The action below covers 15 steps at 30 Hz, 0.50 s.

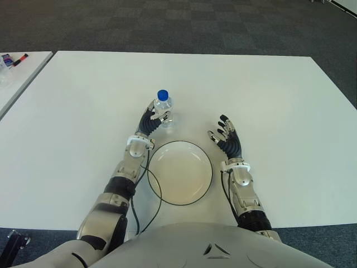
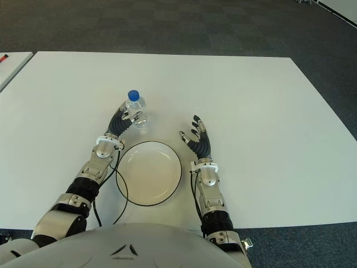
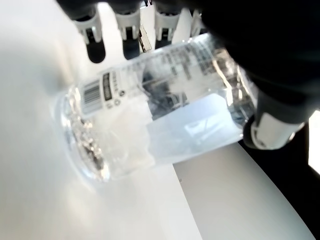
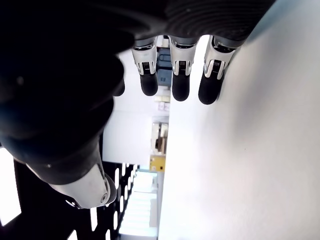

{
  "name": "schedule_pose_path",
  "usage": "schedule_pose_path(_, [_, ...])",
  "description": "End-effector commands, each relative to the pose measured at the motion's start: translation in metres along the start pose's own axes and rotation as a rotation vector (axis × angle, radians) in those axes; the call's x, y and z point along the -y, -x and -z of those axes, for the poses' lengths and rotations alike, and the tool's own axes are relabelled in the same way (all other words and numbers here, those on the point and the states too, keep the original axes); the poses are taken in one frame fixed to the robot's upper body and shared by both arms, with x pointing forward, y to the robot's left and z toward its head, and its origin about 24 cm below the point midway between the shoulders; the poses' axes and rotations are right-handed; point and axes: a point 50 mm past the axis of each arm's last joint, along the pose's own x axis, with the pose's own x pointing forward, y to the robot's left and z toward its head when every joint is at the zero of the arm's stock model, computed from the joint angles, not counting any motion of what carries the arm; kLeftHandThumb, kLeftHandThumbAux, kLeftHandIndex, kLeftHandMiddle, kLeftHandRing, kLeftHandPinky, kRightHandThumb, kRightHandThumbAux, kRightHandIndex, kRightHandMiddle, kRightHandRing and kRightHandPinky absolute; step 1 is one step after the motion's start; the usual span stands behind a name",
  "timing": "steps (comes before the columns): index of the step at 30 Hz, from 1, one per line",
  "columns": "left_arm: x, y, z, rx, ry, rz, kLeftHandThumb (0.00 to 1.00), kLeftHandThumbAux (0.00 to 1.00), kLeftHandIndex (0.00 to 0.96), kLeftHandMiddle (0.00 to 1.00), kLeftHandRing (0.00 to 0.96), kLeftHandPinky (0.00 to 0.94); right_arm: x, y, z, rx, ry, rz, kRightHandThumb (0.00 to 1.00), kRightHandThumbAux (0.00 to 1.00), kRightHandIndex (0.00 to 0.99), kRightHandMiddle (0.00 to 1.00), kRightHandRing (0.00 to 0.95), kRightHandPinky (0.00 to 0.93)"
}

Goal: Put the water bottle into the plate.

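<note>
— While the eye views show the white table, where is the water bottle?
— Upright beyond the plate, outside its rim, the left hand around it.
— And the left wrist view?
— Open fingers and thumb flank the clear bottle.
— The right hand?
— Right of the plate; its wrist view shows relaxed fingers, holding nothing.

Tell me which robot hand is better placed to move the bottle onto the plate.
Left. The left robot hand is already open around the bottle, just beyond the plate. The right robot hand is open and empty, beside the plate's right edge.
</note>
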Motion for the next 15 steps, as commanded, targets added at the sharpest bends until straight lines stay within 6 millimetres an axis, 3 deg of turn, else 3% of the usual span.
schedule_pose_path(1, [-0.0005, -0.0015, 0.0023, -0.017, -0.025, 0.005, 0.361, 0.493, 0.000, 0.000, 0.000, 0.000, -0.0012, 0.0079, 0.0140, -0.075, 0.004, -0.008, 0.252, 0.787, 0.076, 0.089, 0.092, 0.134])
schedule_pose_path(15, [0.0001, -0.0024, 0.0030, -0.023, -0.035, 0.013, 0.397, 0.482, 0.000, 0.000, 0.000, 0.000, -0.0022, 0.0075, 0.0143, -0.080, 0.003, -0.008, 0.253, 0.790, 0.082, 0.090, 0.094, 0.134])
